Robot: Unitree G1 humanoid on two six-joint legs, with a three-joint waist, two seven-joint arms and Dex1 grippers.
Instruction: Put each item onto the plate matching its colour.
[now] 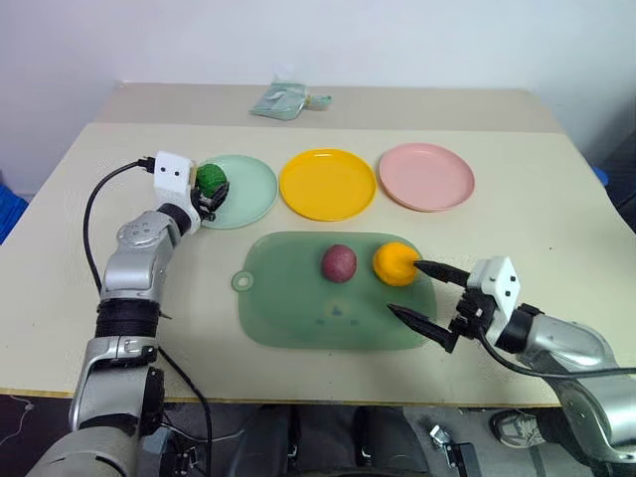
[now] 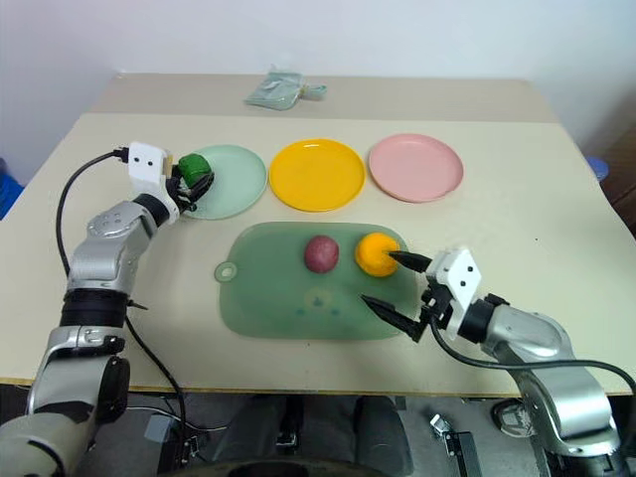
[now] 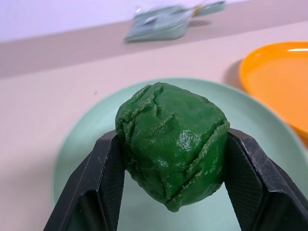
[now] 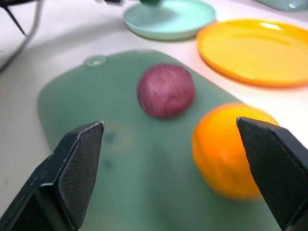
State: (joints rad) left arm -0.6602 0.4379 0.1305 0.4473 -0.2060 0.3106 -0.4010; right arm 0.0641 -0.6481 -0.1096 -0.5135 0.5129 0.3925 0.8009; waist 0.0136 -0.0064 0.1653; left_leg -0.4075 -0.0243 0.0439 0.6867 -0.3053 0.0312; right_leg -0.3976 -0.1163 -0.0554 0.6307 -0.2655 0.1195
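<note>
- Beige table (image 1: pixel 556 248) against a pale wall; small pale green packet (image 1: pixel 281 101) lies at the far edge, well apart from everything else.
- Three round plates in a row across the table: mint green plate (image 1: pixel 248 189) on the left, yellow plate (image 1: pixel 328 184) in the middle, pink plate (image 1: pixel 427 176) on the right. Yellow and pink plates hold nothing.
- Translucent green mat (image 1: pixel 288 308) sits on the near side of the plates, ring tab pointing left.
- Dark green ridged item (image 3: pixel 171 142) is pinched between the fingers of the left gripper (image 1: pixel 210 196), held over the left rim of the mint green plate; cannot tell whether it touches the plate. In the left wrist view it is lumpy, slightly taller than wide, ridges running roughly top to bottom.
- Maroon-purple item (image 1: pixel 339 263) lies on the mat, near its far edge, roundish, no clear long axis.
- Orange item (image 1: pixel 396 263) lies on the mat just beside the maroon-purple item, on its right, the two apart.
- Right gripper (image 1: pixel 425 298) has its fingers spread wide, gripping nothing, pointing left over the mat's right end; far fingertip just beside the orange item, near fingertip over the mat's near right corner.
</note>
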